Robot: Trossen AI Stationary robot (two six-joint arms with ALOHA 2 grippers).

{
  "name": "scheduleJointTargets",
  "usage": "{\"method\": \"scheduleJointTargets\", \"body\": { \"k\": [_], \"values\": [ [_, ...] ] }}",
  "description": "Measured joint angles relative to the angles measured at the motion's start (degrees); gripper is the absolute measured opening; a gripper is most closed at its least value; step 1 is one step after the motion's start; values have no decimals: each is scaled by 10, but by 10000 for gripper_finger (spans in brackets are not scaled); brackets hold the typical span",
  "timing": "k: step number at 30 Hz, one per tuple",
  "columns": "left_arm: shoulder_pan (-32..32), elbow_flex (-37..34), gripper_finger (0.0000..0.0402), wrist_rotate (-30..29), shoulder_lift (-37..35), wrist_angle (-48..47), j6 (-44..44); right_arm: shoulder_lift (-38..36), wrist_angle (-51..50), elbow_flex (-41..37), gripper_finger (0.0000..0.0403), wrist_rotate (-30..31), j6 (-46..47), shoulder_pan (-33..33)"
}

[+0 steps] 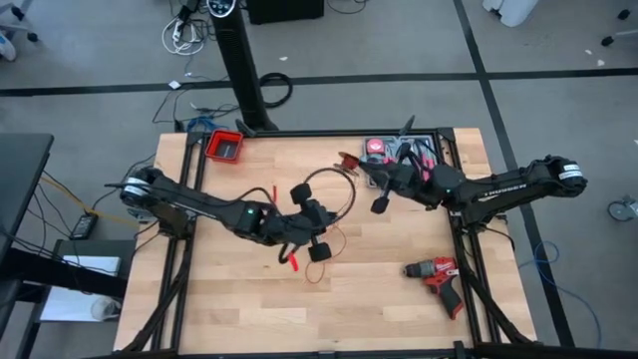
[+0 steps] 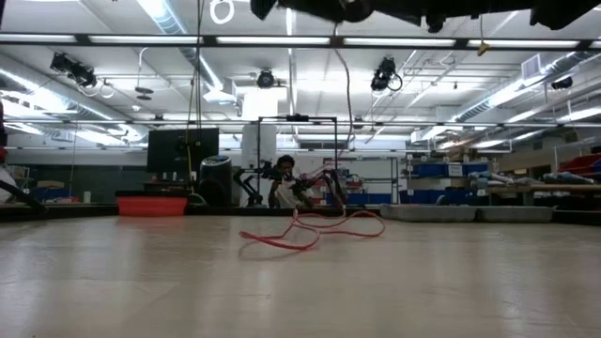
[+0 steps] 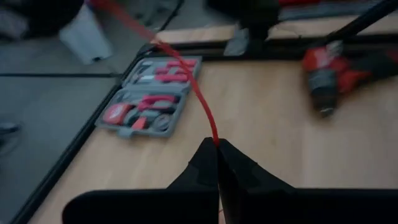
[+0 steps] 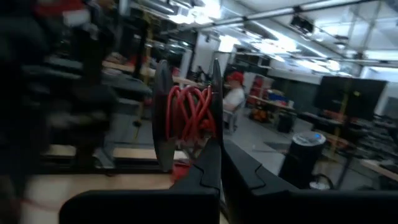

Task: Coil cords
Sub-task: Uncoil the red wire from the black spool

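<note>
The cord is a thin red wire. Part of it is wound on a small black-flanged spool (image 4: 189, 115), also seen at the table's far middle (image 1: 348, 160). Loose red turns lie on the table (image 2: 310, 228), near the middle (image 1: 299, 261). My left gripper (image 1: 329, 221) is above the table's middle, shut on the red wire (image 3: 205, 106). My right gripper (image 1: 362, 170) is shut on the spool. My left gripper pinches a single strand of the red wire (image 3: 215, 138) between its two fingertips. The fingers slant down toward the table's right edge. From the tips the wire rises away in a curve, clear of the table. My right gripper pinches the rim of one black flange of the spool (image 4: 216, 134) between its fingertips. It comes from the table's right side. The spool is lifted clear of the table, with its flanges standing upright.
A red bin (image 1: 225, 147) stands at the far left corner. An open grey tool case (image 1: 399, 152) lies at the far right. A red drill (image 1: 439, 274) lies at the near right. The near left of the wooden table (image 1: 199, 289) is bare.
</note>
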Motion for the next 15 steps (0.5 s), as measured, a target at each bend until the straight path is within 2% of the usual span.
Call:
{"method": "scheduleJointTargets", "body": {
  "k": [5, 10, 15],
  "values": [
    [25, 0, 0, -29, 23, -14, 15, 0, 0, 0, 0, -10, -11, 20],
    [31, 0, 0, -71, 16, -141, -26, -10, -64, 0, 0, -11, -50, 36],
    [13, 1, 0, -100, -21, -247, -82, -29, -143, 0, 0, -13, -81, 38]
  ]
}}
